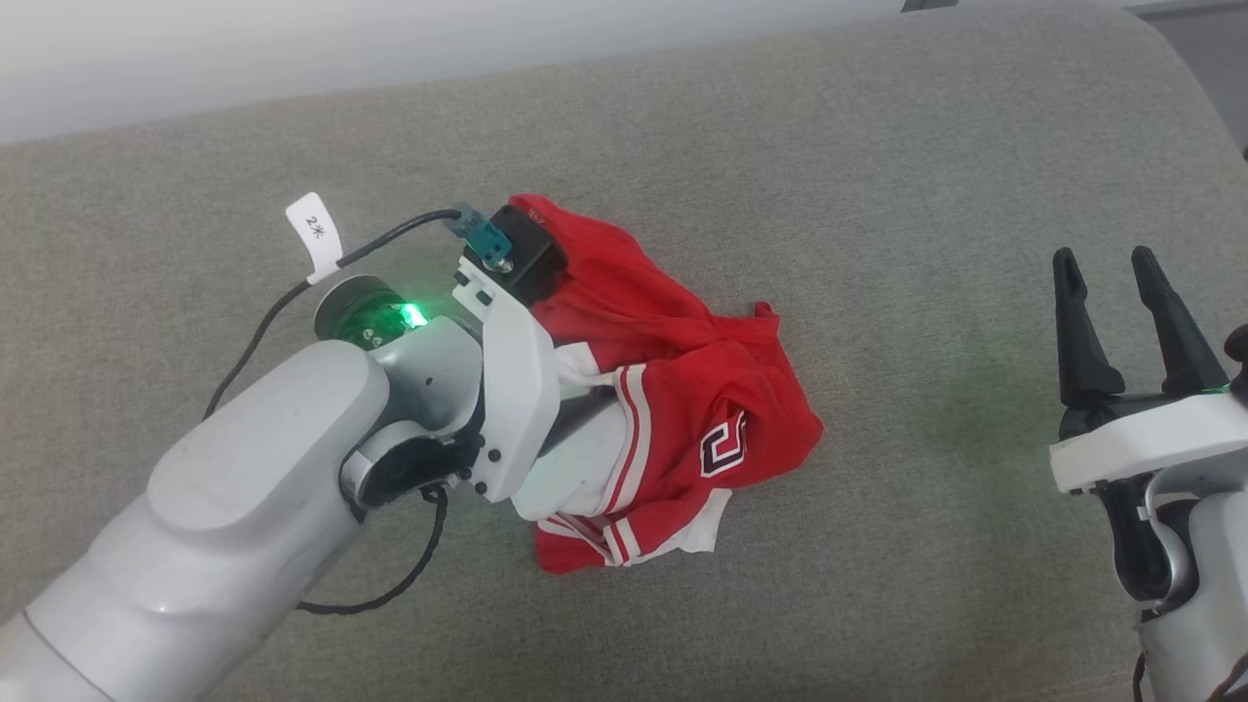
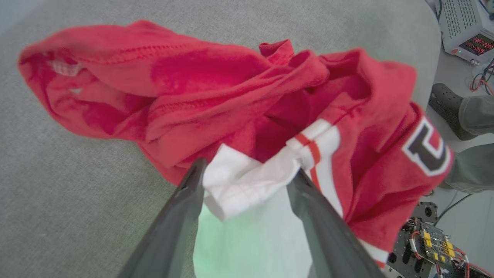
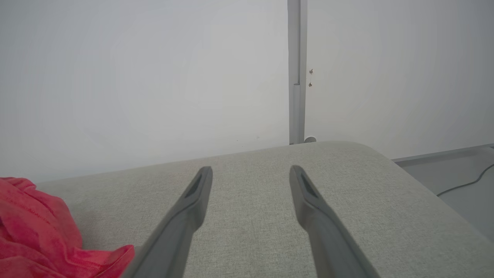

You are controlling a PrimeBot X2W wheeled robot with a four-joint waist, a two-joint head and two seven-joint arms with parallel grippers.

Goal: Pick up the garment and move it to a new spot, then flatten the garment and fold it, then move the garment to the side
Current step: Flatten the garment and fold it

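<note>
The garment (image 1: 682, 390) lies crumpled in the middle of the grey padded surface (image 1: 877, 195): red cloth, a white sleeve with red stripes, part of a black letter outlined in white. My left arm (image 1: 507, 390) reaches down into its left side. In the left wrist view my left gripper (image 2: 249, 173) is open, its fingers straddling a white fold of the garment (image 2: 231, 96). My right gripper (image 1: 1107, 255) stands open and empty at the right, well clear of the cloth. The right wrist view shows my right gripper (image 3: 251, 170) above bare padding, with the garment (image 3: 34, 231) at the lower left.
A black cable with a white tag (image 1: 314, 232) runs along my left arm. The padded surface's rounded corner (image 3: 366, 148) meets a pale wall. Beyond its edge, the left wrist view shows a power supply (image 2: 467, 31), a circuit board (image 2: 432, 239) and what looks like a person's shoe (image 2: 447, 108).
</note>
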